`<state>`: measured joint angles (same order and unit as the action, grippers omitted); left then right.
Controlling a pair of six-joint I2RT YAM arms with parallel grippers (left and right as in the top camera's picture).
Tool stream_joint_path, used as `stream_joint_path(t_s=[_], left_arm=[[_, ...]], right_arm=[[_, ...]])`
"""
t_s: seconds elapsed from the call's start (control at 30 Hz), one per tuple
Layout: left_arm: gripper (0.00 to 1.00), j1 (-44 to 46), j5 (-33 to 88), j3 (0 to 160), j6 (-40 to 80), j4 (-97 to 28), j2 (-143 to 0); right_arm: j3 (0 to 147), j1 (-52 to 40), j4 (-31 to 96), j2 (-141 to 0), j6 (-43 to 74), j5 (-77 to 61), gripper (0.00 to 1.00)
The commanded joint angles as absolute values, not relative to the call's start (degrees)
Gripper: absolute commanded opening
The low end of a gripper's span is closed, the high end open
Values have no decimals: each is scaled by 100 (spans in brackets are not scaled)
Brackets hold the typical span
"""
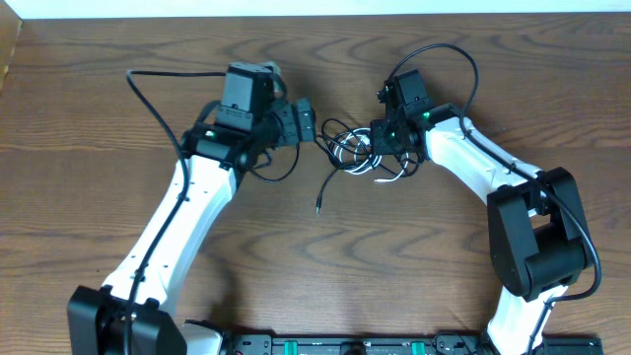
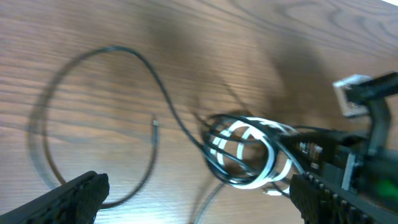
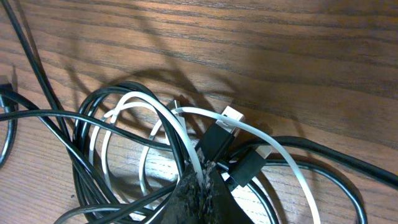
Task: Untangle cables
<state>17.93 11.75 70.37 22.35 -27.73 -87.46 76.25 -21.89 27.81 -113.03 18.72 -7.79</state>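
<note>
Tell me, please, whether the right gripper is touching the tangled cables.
Touching. The right wrist view shows the right gripper shut on the tangled cables, with a white strand and black strands running straight into its closed tips.

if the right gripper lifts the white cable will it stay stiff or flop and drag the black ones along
Probably floppy: the white cable lies in loose curved loops. Likely light, being so thin. It weaves through the black cables, so a pull by the right gripper would probably drag the whole tangle.
</note>
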Motion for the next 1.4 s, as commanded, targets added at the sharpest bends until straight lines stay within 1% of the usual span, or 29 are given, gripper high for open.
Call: stream_joint_path(t_s=[0.0, 0.23, 0.4, 0.43, 0.53, 0.57, 0.63, 0.67, 0.7, 0.73, 0.8, 0.93, 1.2, 1.37], left_arm=[[98, 2029, 1433, 7072, 2808, -2639, -8976], [98, 2451, 1435, 7072, 3323, -1900, -9697], [98, 2571, 1435, 7072, 3465, -1739, -10165], [99, 2580, 1435, 7072, 3465, -1739, -10254], [91, 2580, 1435, 7072, 3463, -1741, -10481], [78, 2580, 1435, 7072, 3463, -1741, -10549], [38, 2580, 1433, 7072, 3448, -1743, -10648], [22, 2578, 1433, 7072, 3365, -1756, -10680], [13, 2578, 1433, 7072, 3201, -1776, -10689], [8, 2574, 1431, 7072, 2989, -1806, -10696], [7, 2567, 1262, 7072, 2696, -1935, -10696], [7, 2508, 425, 7072, 2635, -2263, -10696], [8, 2368, 215, 6995, 2526, -2657, -10702], [8, 2342, -78, 6855, 2508, -2657, -10707]], right_arm=[[7644, -2206, 2779, -11354, 1931, -810, 1], [7644, -2185, 2801, -11354, 1925, -814, 1], [7644, -2185, 2790, -11354, 1925, -875, 1], [7644, -2185, 2783, -11354, 1925, -926, 1], [7644, -2185, 2764, -11354, 1925, -967, 1], [7644, -2185, 2764, -11354, 1922, -967, 1], [7644, -2185, 2766, -11354, 1922, -974, 1], [7644, -2185, 2766, -11354, 1918, -998, 1], [7644, -2185, 2764, -11354, 1857, -1063, 1], [7647, -2174, 2755, -11345, 1653, -1227, 1], [7647, -2141, 2744, -11268, 1424, -1511, 1], [7647, -2008, 2733, -10842, 1365, -1988, 1], [7647, -1953, 2696, -9870, 1363, -2825, 1], [7647, -1955, 2504, -9327, 1372, -3334, 1]])
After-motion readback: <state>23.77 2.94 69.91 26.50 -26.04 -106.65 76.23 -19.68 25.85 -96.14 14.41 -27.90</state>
